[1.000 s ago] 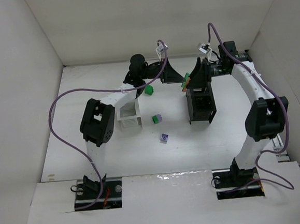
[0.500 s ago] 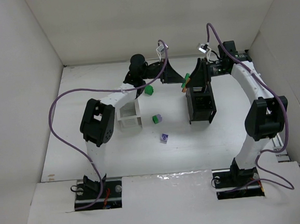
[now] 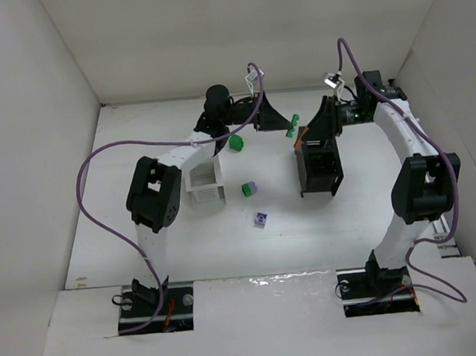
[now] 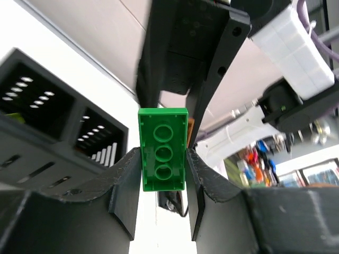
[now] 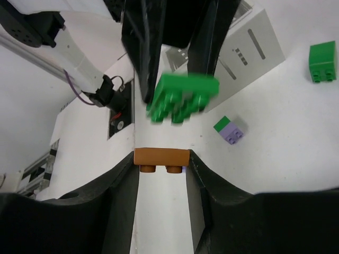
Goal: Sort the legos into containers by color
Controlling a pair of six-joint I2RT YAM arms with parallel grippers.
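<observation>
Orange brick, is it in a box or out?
Out. The right tool holds the orange brick up, pinched at both ends.

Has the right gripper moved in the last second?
Yes: the right gripper shifted slightly right against the black box, away from the green brick.

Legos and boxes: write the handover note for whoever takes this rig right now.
Left gripper: shut on a green brick.
Right gripper: shut on an orange brick, close below the green one.
Both grippers meet by the far end of the black box; the white box stands to its left.
Loose on the table: green lego, green-lavender pair, purple lego.
Done: not yet, as bricks are still held and loose on the table.
Left: drop both held bricks by color, then sort the three loose pieces.
</observation>
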